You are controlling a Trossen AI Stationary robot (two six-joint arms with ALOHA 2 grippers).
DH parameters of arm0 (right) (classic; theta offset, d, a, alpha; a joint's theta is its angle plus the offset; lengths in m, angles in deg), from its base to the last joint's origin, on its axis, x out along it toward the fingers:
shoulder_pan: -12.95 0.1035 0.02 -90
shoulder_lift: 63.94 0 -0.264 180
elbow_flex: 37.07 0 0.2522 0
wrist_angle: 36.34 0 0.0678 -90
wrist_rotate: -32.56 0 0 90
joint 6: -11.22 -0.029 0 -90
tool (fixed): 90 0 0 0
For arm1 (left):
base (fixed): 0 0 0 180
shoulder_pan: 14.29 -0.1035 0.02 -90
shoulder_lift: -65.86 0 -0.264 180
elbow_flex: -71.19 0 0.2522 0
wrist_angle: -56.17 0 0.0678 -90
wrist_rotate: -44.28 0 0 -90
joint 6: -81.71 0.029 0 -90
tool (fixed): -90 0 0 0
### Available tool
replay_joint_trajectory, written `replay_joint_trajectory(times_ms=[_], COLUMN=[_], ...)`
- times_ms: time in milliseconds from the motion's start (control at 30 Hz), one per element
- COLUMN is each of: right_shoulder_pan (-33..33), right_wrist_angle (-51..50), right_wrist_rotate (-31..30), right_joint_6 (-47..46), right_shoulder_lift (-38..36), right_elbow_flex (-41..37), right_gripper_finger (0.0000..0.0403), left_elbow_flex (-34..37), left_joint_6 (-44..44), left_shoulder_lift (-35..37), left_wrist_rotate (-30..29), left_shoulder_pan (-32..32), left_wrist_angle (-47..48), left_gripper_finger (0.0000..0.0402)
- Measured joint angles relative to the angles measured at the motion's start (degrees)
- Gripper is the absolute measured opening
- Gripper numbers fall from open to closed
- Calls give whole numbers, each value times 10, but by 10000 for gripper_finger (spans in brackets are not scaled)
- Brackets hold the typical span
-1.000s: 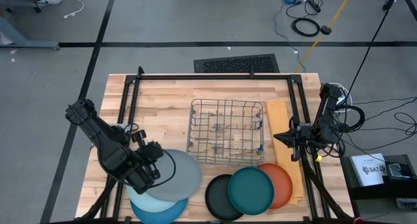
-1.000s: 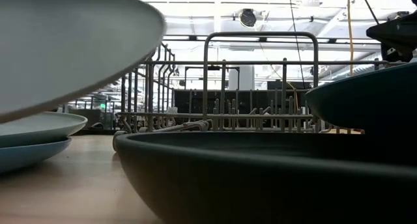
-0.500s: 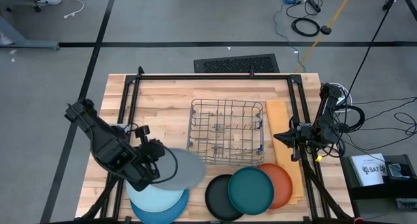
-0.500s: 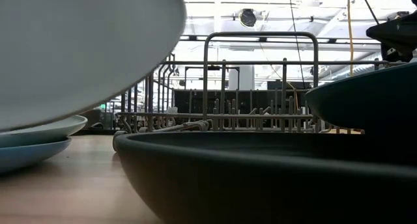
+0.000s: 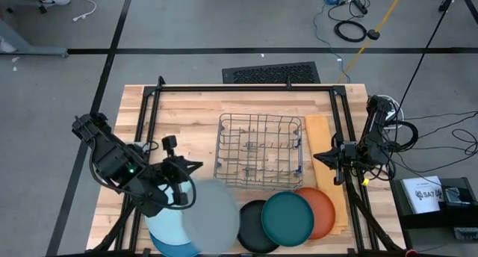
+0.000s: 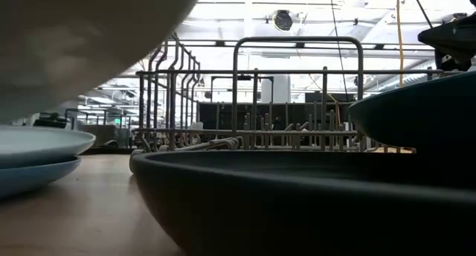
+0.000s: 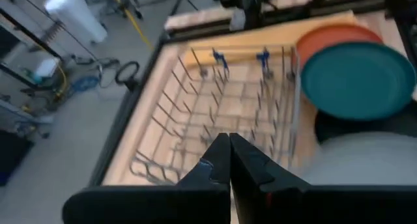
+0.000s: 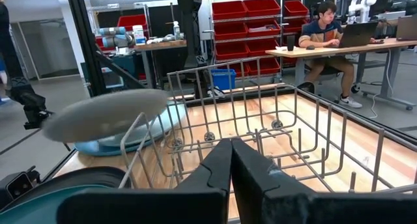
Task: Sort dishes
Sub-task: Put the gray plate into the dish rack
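Grey plate [image 5: 214, 216], largest of the dishes in motion, hangs lifted at lower centre of the high view, pinched at its left rim by the left gripper [image 5: 181, 188], whose fingers are clenched on it. It hovers over the pale blue plate [image 5: 166, 227], which rests on the medium blue plate [image 5: 173, 246], and its right edge overlaps the black plate [image 5: 254, 227]. The wire rack [image 5: 260, 150] lies up and to the right of the held plate, in the frame's middle, its long axis running left to right; I judge the left arm far the nearer to carry the plate there, tipping it on edge between the wires. Dark teal plate [image 5: 287, 218] sits atop the black one and the orange plate [image 5: 323, 211] at lower right. The right gripper [image 5: 323, 159] waits closed and empty at the rack's right end. No brand or lettering can be read on any dish.
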Motion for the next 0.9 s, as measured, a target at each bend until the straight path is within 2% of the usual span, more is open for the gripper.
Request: replay_joint_trajectory(times_ms=[100,200,333,500,600,733,800,900], right_shoulder_pan=[0,0,0,0,-5,-19,-19,-19], right_wrist_angle=[0,1,5,5,17,113,143,125], right_wrist_rotate=[0,0,1,13,12,10,9,8], right_joint_6=[-3,-13,-17,-9,56,210,232,234], right_shoulder_lift=[0,0,0,0,0,0,0,0], right_elbow_flex=[0,0,0,0,0,0,0,0], right_gripper_finger=[6,6,6,6,6,6,6,6], left_elbow_flex=[1,13,45,77,78,77,90,114], left_joint_6=[-8,-73,-158,-229,-296,-355,-380,-420], left_shoulder_lift=[0,-3,-19,-43,-58,-70,-87,-110], left_wrist_rotate=[16,60,157,301,314,320,320,339], left_shoulder_pan=[-15,-39,-68,-70,-53,-16,8,26], left_wrist_angle=[-1,23,63,78,91,72,104,112], left_gripper_finger=[1,1,10,72,113,147,156,159])
